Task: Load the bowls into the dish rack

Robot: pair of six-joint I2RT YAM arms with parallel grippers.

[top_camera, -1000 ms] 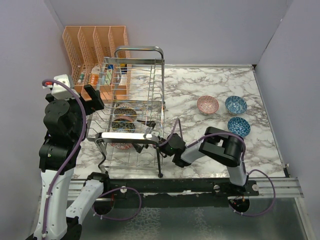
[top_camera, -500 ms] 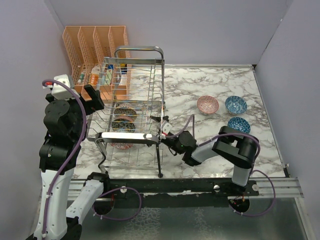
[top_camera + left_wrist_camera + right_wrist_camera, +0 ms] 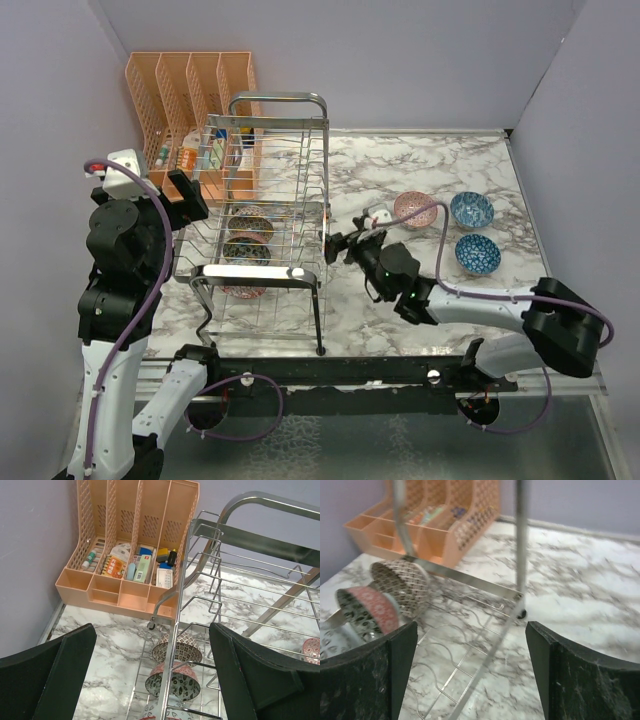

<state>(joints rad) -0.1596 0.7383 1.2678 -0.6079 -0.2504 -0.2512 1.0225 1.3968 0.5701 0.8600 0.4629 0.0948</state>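
Light fell bright and even from overhead, leaving only faint, soft shadows on the marble worktop (image 3: 440, 165) under the dish rack (image 3: 255, 272). Its near chrome bar threw a small white glare. The right wrist view was smeared, the bowls (image 3: 367, 607) soft-edged. The left wrist view was crisp.

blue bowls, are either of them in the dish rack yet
No, the two blue bowls both sit on the marble table, off to the right of the dish rack.
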